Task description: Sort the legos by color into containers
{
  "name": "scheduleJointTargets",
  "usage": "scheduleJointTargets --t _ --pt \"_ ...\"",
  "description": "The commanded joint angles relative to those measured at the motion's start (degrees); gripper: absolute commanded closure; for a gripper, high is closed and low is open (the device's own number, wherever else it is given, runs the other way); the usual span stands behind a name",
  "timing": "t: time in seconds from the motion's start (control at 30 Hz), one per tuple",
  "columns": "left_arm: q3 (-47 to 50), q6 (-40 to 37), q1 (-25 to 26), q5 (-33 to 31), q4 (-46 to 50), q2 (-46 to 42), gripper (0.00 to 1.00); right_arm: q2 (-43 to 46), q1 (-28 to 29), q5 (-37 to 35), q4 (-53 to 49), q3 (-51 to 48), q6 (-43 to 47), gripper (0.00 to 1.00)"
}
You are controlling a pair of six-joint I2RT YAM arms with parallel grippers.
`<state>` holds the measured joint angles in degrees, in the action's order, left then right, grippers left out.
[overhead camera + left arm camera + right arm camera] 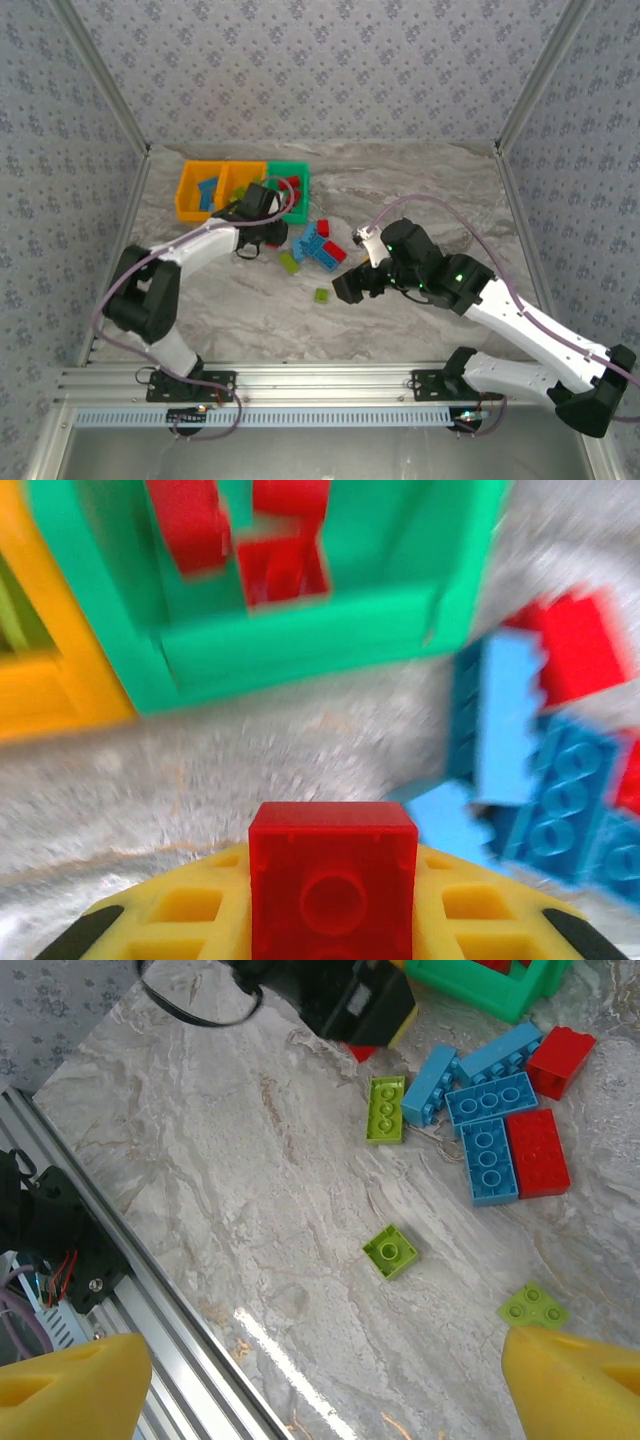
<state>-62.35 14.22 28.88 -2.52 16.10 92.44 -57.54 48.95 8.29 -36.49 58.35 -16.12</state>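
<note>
- Left gripper was clamped on a red brick, seated square between the yellow fingers.
- That brick hung over the table, just short of the green bin's near wall. More reds were already inside, so I figured that's where red goes.
- Right gripper was spread wide with nothing in it, hovering over bare table. A lime brick lay ahead of it, roughly between the two pads.
- On handling, these looked like hard moulded plastic. I'd guess they're light, rigid and not going to break if dropped in.
- The side walls looked smooth, so probably a bit slippery. I'd pinch across two flat opposite sides rather than on the studs.
- They sit low, so the fingertips would likely need to get right down to the table to catch enough wall.
- The lone lime brick stood well apart from the others, which made it the easy grab.
- The pile near the bin was trickier. A blue brick and a flat red one lay touching along their long sides, so I'd take either by its short ends or risk dragging both.
- An orange bin sat right against the green one's left side.
</note>
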Motion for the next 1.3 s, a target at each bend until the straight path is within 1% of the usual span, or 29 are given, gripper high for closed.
scheduleJointTargets --t 0.0,0.07,0.17,0.2,0.27,0.3,0.37,0.43,0.53,0.63,0.7,0.77,0.87,0.9,0.97,1.0,1.07,1.13,1.27 --pt "-3.99 1.64 0.61 -7.08 -4.29 -0.45 0.73 -0.45 0.28 -2.61 1.22 1.40 -1.69 0.07" --pt "-8.26 0.99 -0.37 -8.76 -5.29 3.66 0.73 -0.84 0.37 -2.83 0.73 1.46 -2.34 0.07" --pt "-16.00 1.29 -2.65 -7.27 -4.98 11.55 0.72 -0.66 0.61 -3.66 0.20 0.93 -3.66 0.07" --pt "-18.60 1.34 -3.22 -6.38 -4.38 13.74 0.69 -0.60 0.62 -4.00 0.02 0.81 -4.03 0.07" --pt "-25.27 0.59 -3.92 -4.57 -1.80 18.34 0.54 -0.30 0.84 -4.96 -0.48 0.63 -4.79 0.07" --pt "-27.60 0.02 -4.00 -4.53 -1.03 19.60 0.50 -0.13 0.84 -5.32 -0.64 0.48 -5.13 0.07" --pt "-31.86 -0.84 -4.02 -4.38 0.90 20.88 0.47 0.46 0.89 -6.16 -0.83 -0.08 -5.87 0.07" --pt "-33.00 -0.14 -3.93 -4.20 1.95 19.44 0.46 0.81 0.89 -6.99 -0.71 -0.91 -6.54 0.06" --pt "-29.01 2.91 -3.04 -4.21 2.42 13.41 0.45 0.65 0.91 -8.23 0.10 -2.26 -7.52 0.06" --pt "-20.88 9.96 -0.03 -8.09 4.50 4.54 0.43 -0.30 0.90 -8.85 1.70 -3.47 -8.18 0.06" --pt "-14.64 16.14 2.82 -12.16 6.07 -1.68 0.42 -1.26 0.84 -9.52 3.13 -3.93 -8.32 0.06" --pt "-7.94 24.10 7.29 -18.10 8.49 -7.70 0.43 -2.49 0.76 -10.18 4.26 -3.98 -8.32 0.06" --pt "-0.41 37.03 14.43 -23.92 12.54 -12.98 0.43 -4.56 0.44 -10.49 5.45 -3.69 -8.21 0.06" --pt "1.52 41.06 16.79 -24.77 13.58 -13.43 0.43 -5.27 0.28 -10.52 5.50 -3.44 -8.10 0.06" --pt "3.61 46.24 20.48 -25.98 15.10 -12.88 0.43 -6.29 0.19 -10.48 5.53 -2.89 -8.08 0.06" --pt "4.19 47.71 22.34 -27.22 15.68 -11.84 0.43 -6.65 0.18 -10.28 5.71 -2.89 -8.15 0.06" --pt "4.69 49.00 24.22 -29.30 16.15 -9.12 0.43 -6.80 0.22 -10.16 5.71 -2.99 -8.46 0.06" --pt "4.94 50.09 24.18 -29.13 15.51 -6.01 0.43 -6.47 0.21 -10.14 5.42 -3.41 -8.87 0.06" --pt "3.75 48.29 22.70 -27.13 12.09 0.83 0.40 -4.34 0.18 -10.84 3.75 -4.67 -9.52 0.06"
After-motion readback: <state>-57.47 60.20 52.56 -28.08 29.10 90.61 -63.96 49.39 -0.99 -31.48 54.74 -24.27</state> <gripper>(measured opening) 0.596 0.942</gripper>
